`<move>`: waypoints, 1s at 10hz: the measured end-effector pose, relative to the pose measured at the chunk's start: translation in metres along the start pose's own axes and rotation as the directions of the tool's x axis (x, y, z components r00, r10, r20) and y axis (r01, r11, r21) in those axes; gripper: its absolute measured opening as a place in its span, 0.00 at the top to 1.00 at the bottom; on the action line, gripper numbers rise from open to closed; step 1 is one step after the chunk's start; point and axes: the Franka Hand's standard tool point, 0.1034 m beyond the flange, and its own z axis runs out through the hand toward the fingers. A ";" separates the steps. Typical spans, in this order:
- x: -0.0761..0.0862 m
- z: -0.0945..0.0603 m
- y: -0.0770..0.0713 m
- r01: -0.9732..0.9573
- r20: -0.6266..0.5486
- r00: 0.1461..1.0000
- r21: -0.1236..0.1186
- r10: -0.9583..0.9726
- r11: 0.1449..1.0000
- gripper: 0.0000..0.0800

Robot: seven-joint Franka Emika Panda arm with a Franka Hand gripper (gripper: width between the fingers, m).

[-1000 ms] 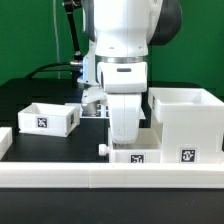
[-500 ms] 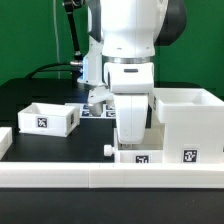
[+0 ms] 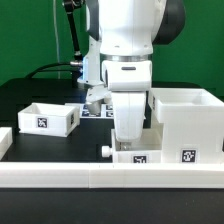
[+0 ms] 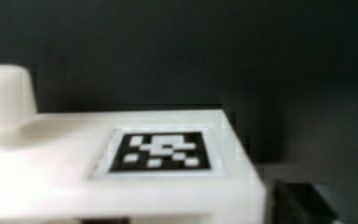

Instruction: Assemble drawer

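Your housing [image 3: 185, 120] stands just beside the fingers [image 3: 128, 143]. The far tray [image 3: 45, 118] sits well apart from them. The near tray [image 3: 135, 157] lies right beneath, its knob [image 3: 104, 150] jutting out. The fingers stand apart, still opening. Likely step: letting go of this tray. Next, rise clear of it.

White arm [image 3: 125, 40] upright, claw [image 3: 127, 136] straight down and low.

Bright even light, one view soft
Exterior view crisp, whites glaring; wrist view blurred, small tray [image 4: 51, 150] and its tag [image 4: 163, 152] fuzzy.
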 end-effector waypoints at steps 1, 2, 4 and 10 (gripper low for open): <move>0.001 -0.008 0.002 0.000 0.002 1.000 -0.010 0.000 1.000 0.31; 0.000 -0.015 0.005 0.001 0.005 1.000 -0.020 -0.001 1.000 0.21; -0.004 -0.031 0.011 -0.002 0.013 1.000 -0.032 0.002 0.999 0.19; -0.054 -0.059 0.038 -0.006 0.035 0.999 -0.049 0.008 0.999 0.19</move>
